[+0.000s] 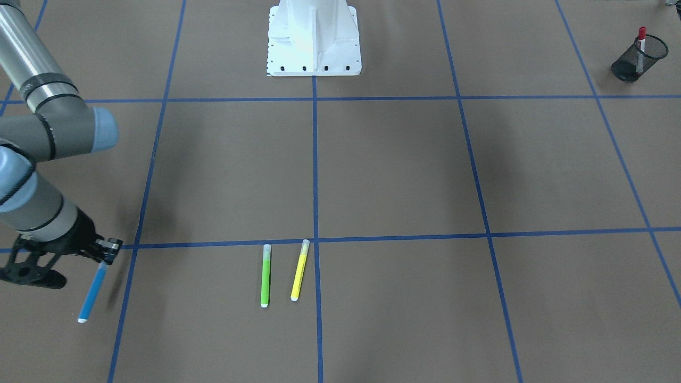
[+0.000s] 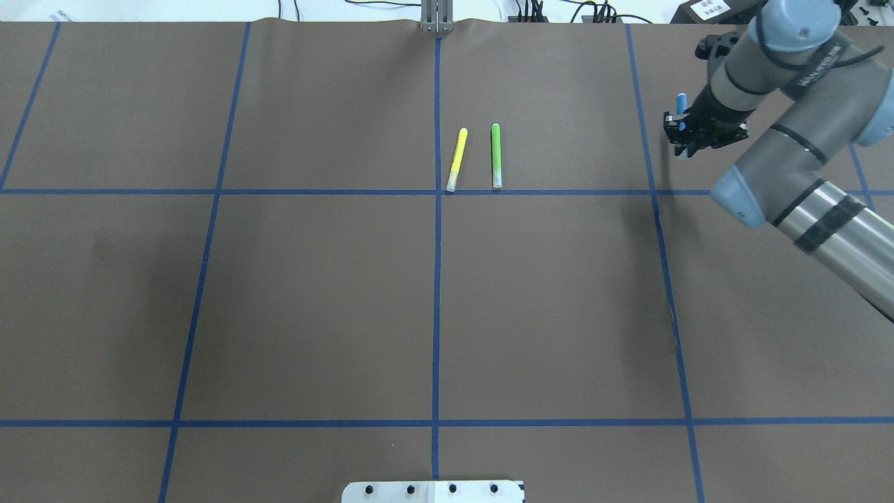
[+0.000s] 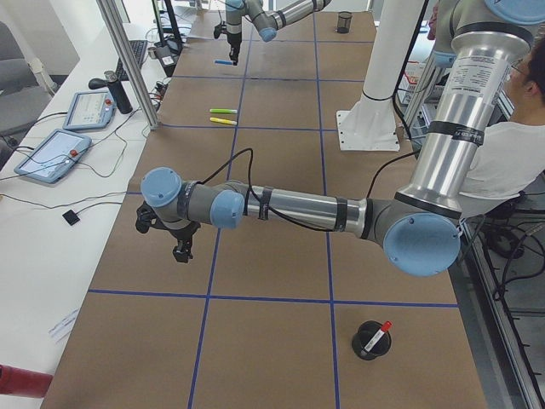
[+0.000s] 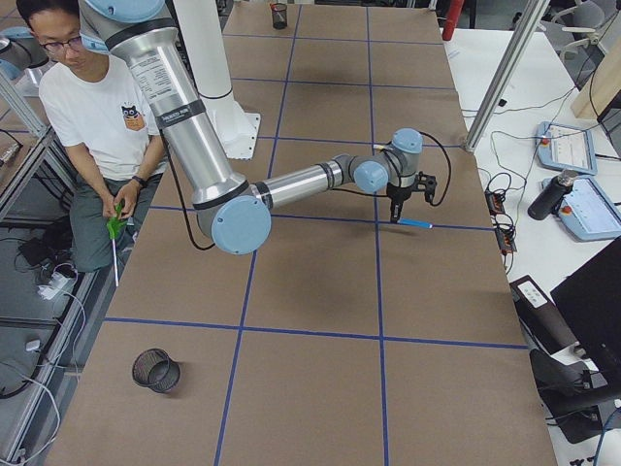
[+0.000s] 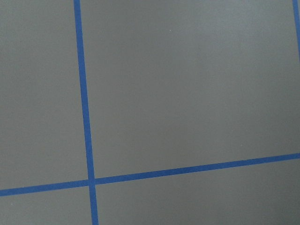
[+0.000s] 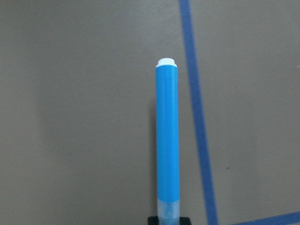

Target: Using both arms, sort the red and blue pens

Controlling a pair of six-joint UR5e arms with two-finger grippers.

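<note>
Overhead exterior: highlighter (image 2: 681, 105) in right tool (image 2: 680, 128)

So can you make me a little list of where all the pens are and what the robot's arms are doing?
Blue highlighter: held at its capped end by the right pincer
Red marker: standing in a black mesh cup
Green highlighter: lying on the table
Yellow highlighter: lying beside the green one, not touching it
Left pincer: over bare table, holding no pen; open or shut, cannot tell

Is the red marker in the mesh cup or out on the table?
In: the red marker stands inside the mesh cup, cap up.
</note>
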